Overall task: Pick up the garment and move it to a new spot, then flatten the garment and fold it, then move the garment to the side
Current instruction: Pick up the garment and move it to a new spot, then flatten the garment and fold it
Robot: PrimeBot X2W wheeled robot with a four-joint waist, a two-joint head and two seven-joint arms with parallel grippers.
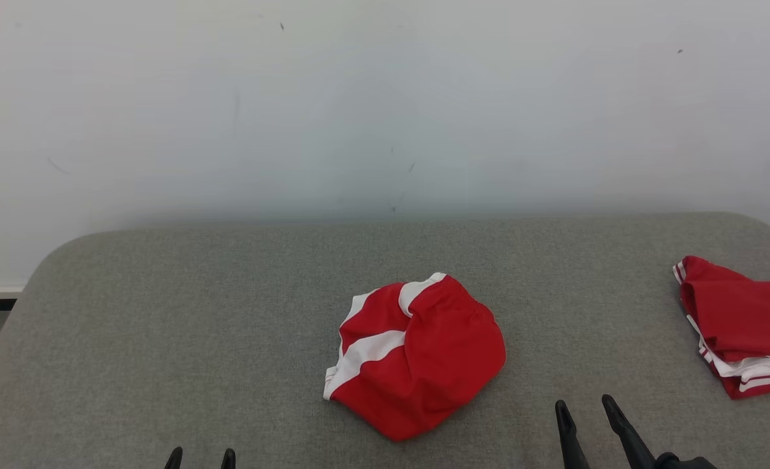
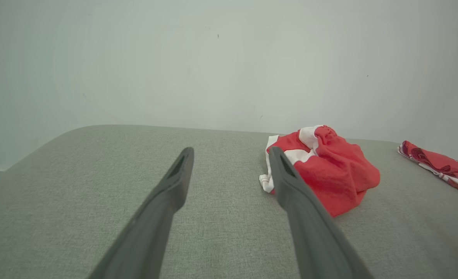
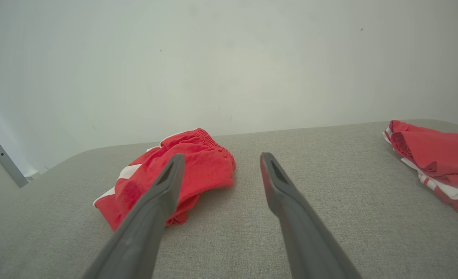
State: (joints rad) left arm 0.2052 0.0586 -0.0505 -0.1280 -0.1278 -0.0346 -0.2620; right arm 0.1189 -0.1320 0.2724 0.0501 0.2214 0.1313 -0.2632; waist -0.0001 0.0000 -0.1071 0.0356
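A crumpled red garment with white stripes lies bunched in the middle of the grey padded table. The left wrist view has the garment ahead and to the right; the right wrist view has the garment ahead and to the left. My left gripper is open at the table's near edge, well left of the garment. On the near right, my right gripper is open too, a short way from the garment. In the wrist views the left gripper and right gripper hold nothing.
A folded pile of red and white clothes lies at the table's right edge, and the right wrist view has this pile at its right. A white wall stands right behind the table. Bare grey cloth surrounds the garment.
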